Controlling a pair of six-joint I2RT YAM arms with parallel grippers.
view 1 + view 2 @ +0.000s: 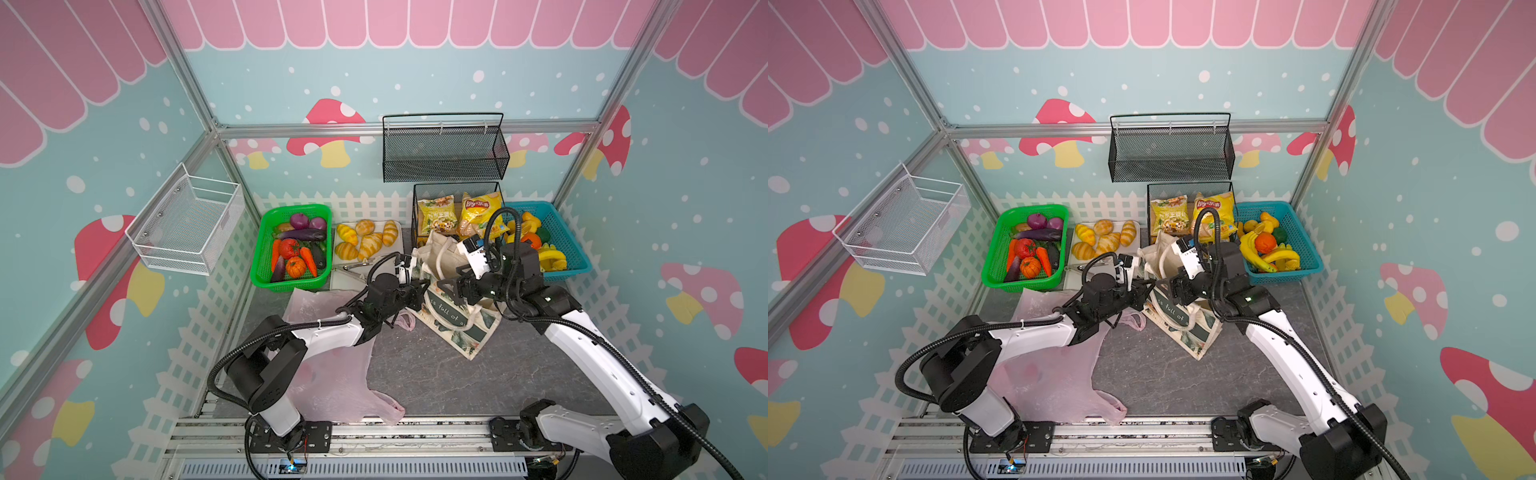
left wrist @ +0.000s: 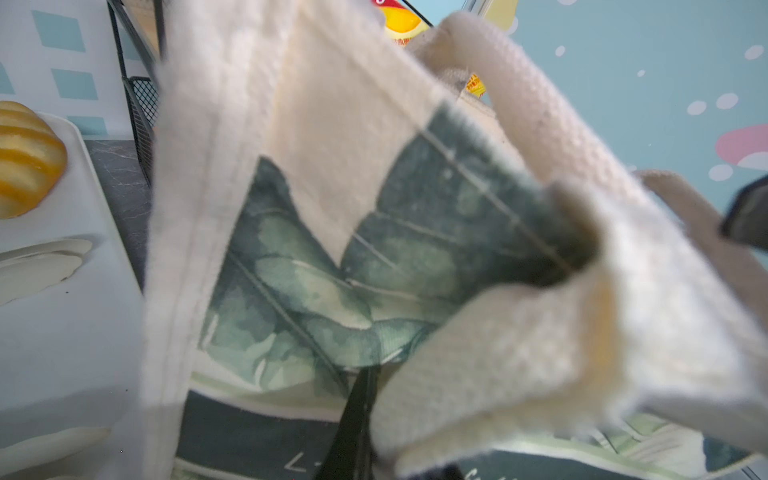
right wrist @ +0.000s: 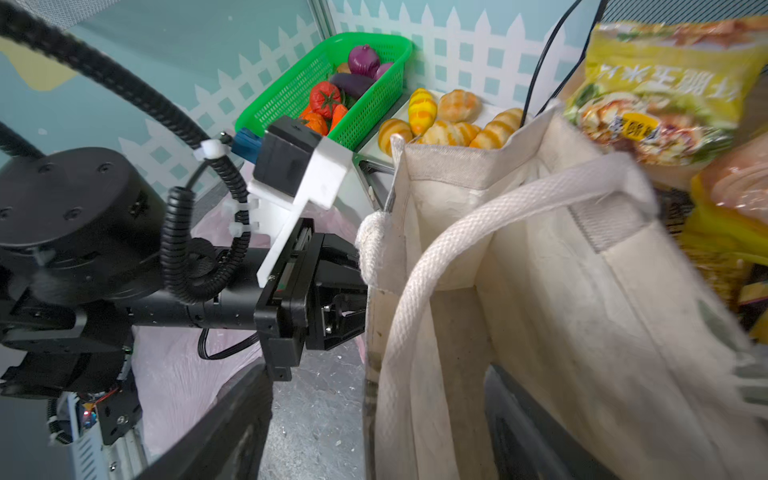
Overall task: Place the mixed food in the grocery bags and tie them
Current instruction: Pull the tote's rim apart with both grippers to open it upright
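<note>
- Canvas tote (image 1: pixel 455 328) looks mid-opening: left end effector (image 3: pixel 355 270) is clenched on its side edge.
- Right end effector (image 1: pixel 449 287) gapes at the rim; next it likely needs to pinch there and spread the mouth.

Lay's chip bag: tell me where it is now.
In both top views the Lay's chip bag stands in the black wire basket, back right of centre, between the snack packet and the blue basket.

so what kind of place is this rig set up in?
Looks like a mock grocery stall built inside a robot cell: pink awning-print walls, green basket of toy vegetables, blue basket of toy fruit, canvas tote for bagging.
</note>
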